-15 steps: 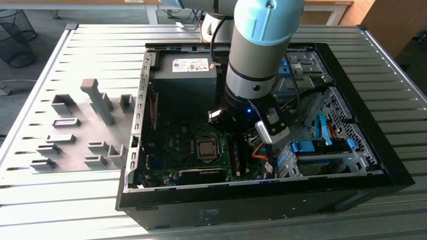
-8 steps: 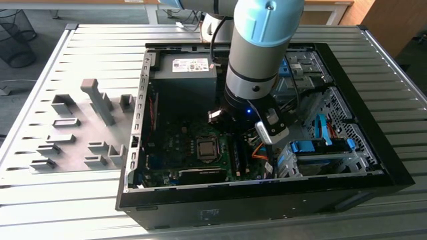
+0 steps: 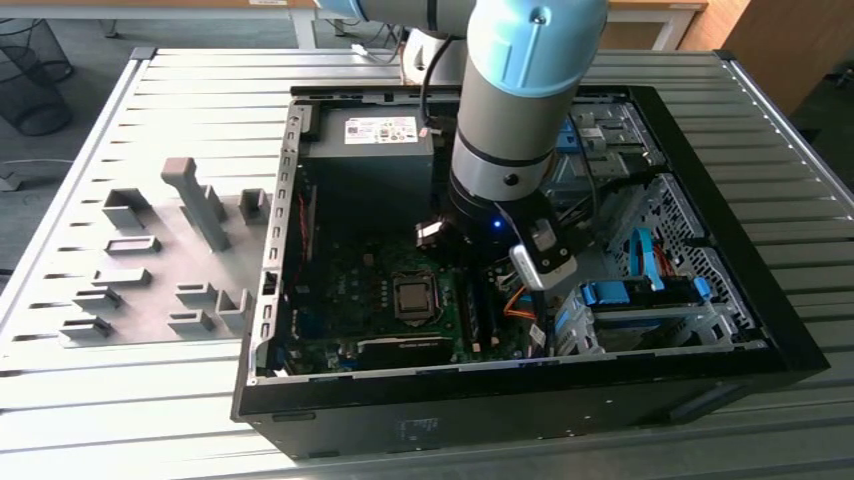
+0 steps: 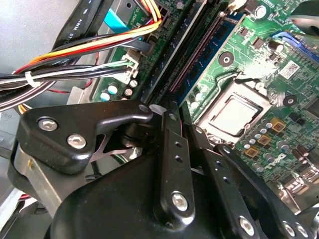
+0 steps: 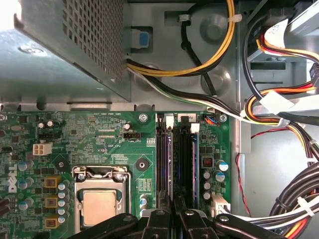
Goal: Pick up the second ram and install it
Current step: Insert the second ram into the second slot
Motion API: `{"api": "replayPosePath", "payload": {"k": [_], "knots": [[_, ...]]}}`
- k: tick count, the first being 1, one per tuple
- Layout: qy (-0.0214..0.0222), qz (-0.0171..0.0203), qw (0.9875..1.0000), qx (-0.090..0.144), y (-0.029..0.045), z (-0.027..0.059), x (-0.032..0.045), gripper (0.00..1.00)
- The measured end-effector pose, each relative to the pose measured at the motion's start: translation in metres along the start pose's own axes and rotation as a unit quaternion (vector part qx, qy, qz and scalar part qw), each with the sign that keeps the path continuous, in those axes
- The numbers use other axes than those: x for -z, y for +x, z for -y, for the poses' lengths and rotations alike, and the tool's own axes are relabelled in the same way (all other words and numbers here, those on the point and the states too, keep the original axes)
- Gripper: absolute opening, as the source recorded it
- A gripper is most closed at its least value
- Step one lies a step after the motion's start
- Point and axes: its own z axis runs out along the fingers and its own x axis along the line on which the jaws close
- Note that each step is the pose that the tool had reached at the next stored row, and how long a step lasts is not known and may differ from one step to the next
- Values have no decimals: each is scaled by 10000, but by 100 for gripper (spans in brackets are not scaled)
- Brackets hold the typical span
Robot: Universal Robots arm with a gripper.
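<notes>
gripper [image 5: 172, 211] down over the memory slots [image 5: 174, 159] on the motherboard [image 5: 104, 144]

the second ram [image 5: 194, 162] stands edge-up in a slot, jaws nearly together at its top edge. light, stiff, fragile board, i'd judge: hold the long edges, clear of the chips.

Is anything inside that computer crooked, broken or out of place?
Nothing stands out. The gripper sits right over the memory slots beside the processor, and the sticks there look straight in line with the slots. The cables are bundled off to one side, and the grey blocks stand outside the case.
</notes>
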Motion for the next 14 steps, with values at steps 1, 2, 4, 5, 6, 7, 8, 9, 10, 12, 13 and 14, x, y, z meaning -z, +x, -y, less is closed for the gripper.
{"api": "replayPosePath", "payload": {"k": [1,2,4,5,6,7,8,9,10,12,13,14], "knots": [[0,0,10000,0,0,0,-4,14],[-2,0,10000,0,0,0,-9,14],[-7,0,10000,0,0,1,-18,14],[-7,0,10000,0,0,0,-19,14],[-6,0,10000,0,0,0,-19,14],[-6,0,10000,0,0,0,-19,14],[-6,0,10000,0,0,1,-19,14],[-6,0,10000,0,0,1,-20,14],[-6,0,10000,0,0,1,-20,14],[-6,0,10000,0,0,1,-20,14],[-7,0,10000,0,0,1,-21,14],[-7,0,10000,0,0,1,-21,15]]}}
